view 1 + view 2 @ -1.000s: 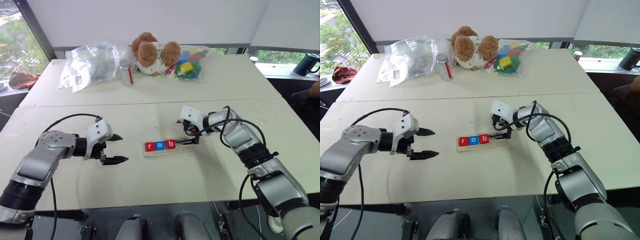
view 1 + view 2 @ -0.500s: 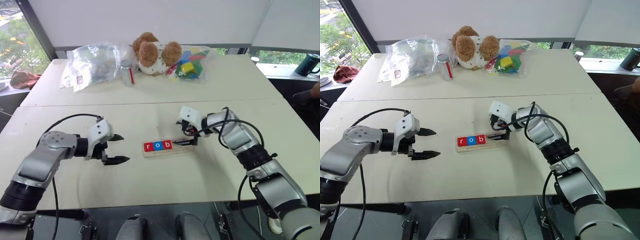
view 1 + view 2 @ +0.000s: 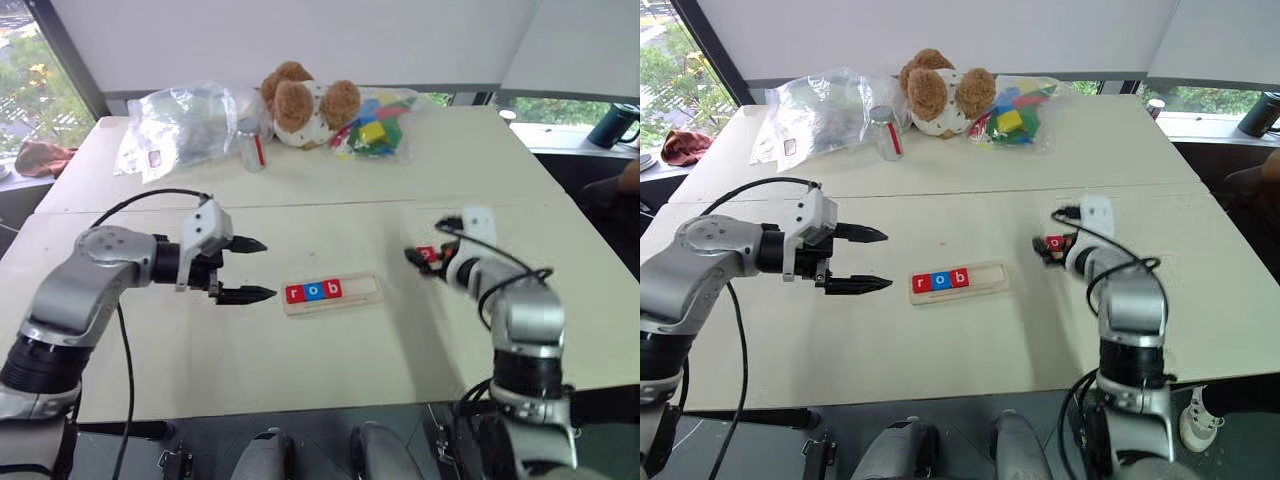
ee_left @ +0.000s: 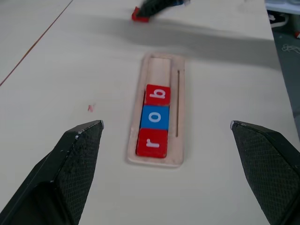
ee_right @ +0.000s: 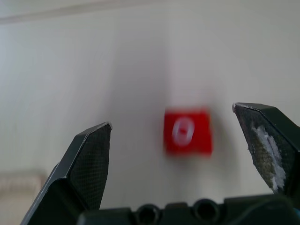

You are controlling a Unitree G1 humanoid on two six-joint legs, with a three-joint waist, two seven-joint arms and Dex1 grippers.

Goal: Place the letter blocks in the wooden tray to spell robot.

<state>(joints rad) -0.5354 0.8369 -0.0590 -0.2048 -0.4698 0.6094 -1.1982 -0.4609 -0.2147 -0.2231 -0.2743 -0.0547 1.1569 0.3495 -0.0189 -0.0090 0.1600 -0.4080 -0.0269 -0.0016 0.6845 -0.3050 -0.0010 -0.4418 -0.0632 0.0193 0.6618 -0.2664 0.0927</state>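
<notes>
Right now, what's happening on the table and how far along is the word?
The wooden tray holds three letter blocks, r, o and b, with its right end unfilled. The right hand is open and aimed at a loose red block lying on the table to the tray's right. The left hand hovers open just left of the tray, holding nothing.

Two black fingers [image 5: 84,164] of the R gripper [image 5: 180,123] stand wide apart. Betw. them, a blurred red block [image 5: 187,131] w/ a white mark lies flat on a pale table [image 5: 70,70].
</notes>
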